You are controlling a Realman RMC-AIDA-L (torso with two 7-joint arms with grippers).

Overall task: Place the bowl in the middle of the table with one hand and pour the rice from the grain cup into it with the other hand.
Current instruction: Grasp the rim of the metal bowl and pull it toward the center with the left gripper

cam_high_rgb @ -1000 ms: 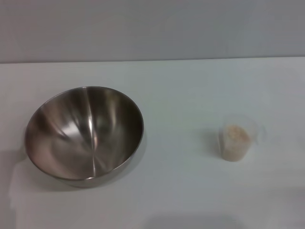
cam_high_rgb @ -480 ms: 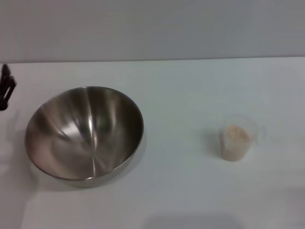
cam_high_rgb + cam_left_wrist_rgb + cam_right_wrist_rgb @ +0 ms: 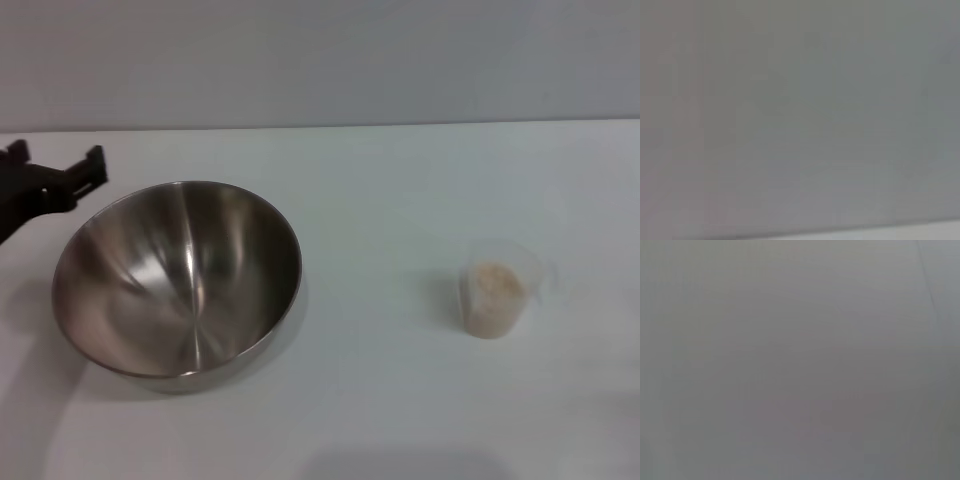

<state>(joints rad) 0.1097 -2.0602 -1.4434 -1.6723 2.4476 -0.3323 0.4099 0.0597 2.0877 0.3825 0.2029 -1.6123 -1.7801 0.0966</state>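
My left pincer (image 3: 55,172) is at the table's (image 3: 400,400) left edge, fingers apart, just beside the bowl (image 3: 178,277) rim. Cup (image 3: 495,290) of rice (image 3: 493,284) stands well right. Right pincer out of view.

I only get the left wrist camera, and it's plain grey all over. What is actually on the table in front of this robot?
Observer: A big steel bowl sits on the white table, on the robot's left side, with nothing in it.
Operator: Is that all?
Observer: No. A small clear grain cup holding rice stands upright on the right, well apart from the bowl.
Operator: And the arm that my camera rides on?
Observer: The left gripper shows at the left edge of the head view, open, by the bowl's far left rim and holding nothing.
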